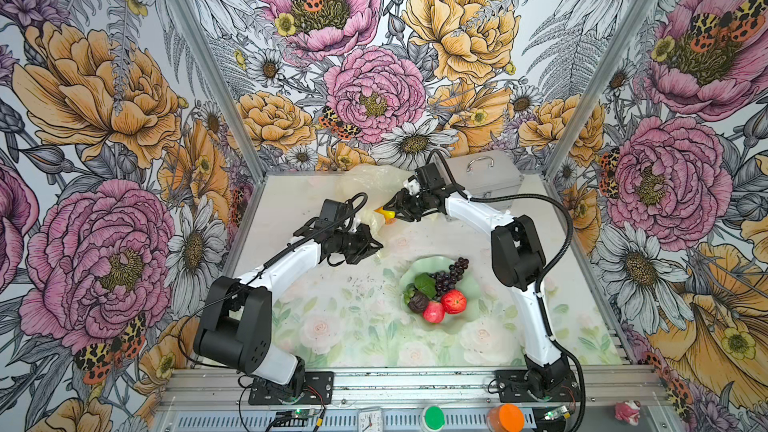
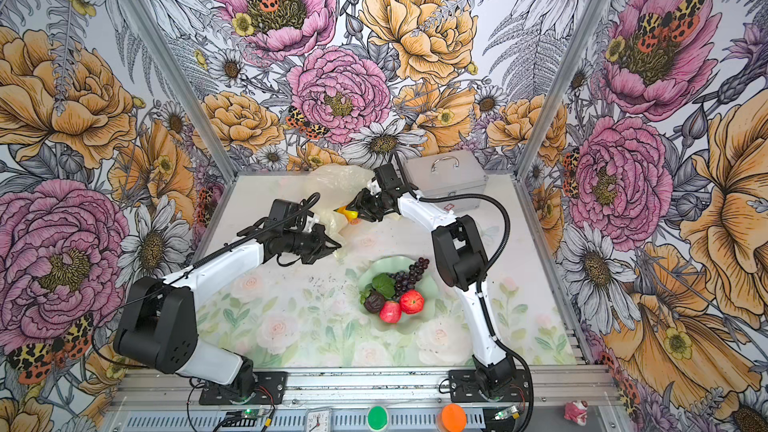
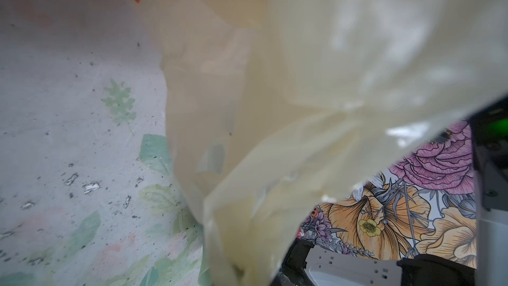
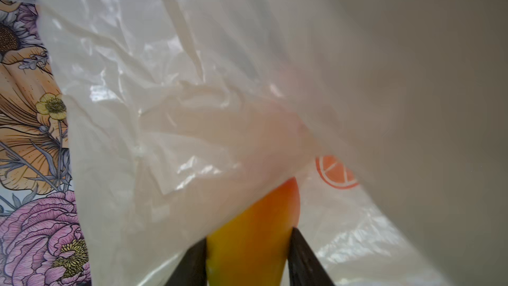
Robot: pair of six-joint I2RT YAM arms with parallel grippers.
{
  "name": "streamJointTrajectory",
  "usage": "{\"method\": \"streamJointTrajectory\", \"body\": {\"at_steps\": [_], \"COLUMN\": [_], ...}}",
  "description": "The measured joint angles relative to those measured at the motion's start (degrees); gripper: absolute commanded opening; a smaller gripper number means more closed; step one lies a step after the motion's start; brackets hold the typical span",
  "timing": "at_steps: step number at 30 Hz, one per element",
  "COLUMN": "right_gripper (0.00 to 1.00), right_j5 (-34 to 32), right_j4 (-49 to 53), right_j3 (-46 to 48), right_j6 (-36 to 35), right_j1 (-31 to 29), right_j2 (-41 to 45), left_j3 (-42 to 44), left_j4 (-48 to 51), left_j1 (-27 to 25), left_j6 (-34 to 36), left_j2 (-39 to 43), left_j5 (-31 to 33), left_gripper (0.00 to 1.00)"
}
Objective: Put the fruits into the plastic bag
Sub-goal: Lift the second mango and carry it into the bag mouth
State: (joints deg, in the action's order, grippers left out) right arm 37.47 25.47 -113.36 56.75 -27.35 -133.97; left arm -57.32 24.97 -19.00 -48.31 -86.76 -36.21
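The right end effector (image 4: 248,236) is clamped on a yellow-red mango (image 4: 255,210), whose tip sits under the edge of the plastic bag (image 1: 370,182) at the far side of the table (image 1: 332,326). The left end effector (image 1: 376,244) is closed, pinching the bag's near edge. Two red apples (image 1: 453,301), grapes (image 1: 455,270) and a leaf (image 1: 424,284) lie in the dish (image 1: 471,317), well apart from the bag.
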Motion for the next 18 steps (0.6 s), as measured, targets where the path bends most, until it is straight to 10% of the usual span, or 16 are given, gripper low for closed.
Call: {"method": "streamJointTrajectory", "body": {"at_steps": [8,18], "right_gripper": [0.78,0.8], "right_j5": [4.5,5.9], "right_j4": [-5.7,-7.7], "right_j3": [-9.1,-4.1], "right_j6": [4.0,3.6], "right_j1": [-1.4,-0.8], "right_j2": [-7.2,-2.7], "left_j3": [-1.8,-1.9], "left_j4": [0.3,0.2], "left_j1": [-0.4,0.2], "left_j6": [-0.2,-0.4], "left_j2": [-3.0,-3.0], "left_j5": [0.9,1.3], "left_gripper": [0.0,0.0]}}
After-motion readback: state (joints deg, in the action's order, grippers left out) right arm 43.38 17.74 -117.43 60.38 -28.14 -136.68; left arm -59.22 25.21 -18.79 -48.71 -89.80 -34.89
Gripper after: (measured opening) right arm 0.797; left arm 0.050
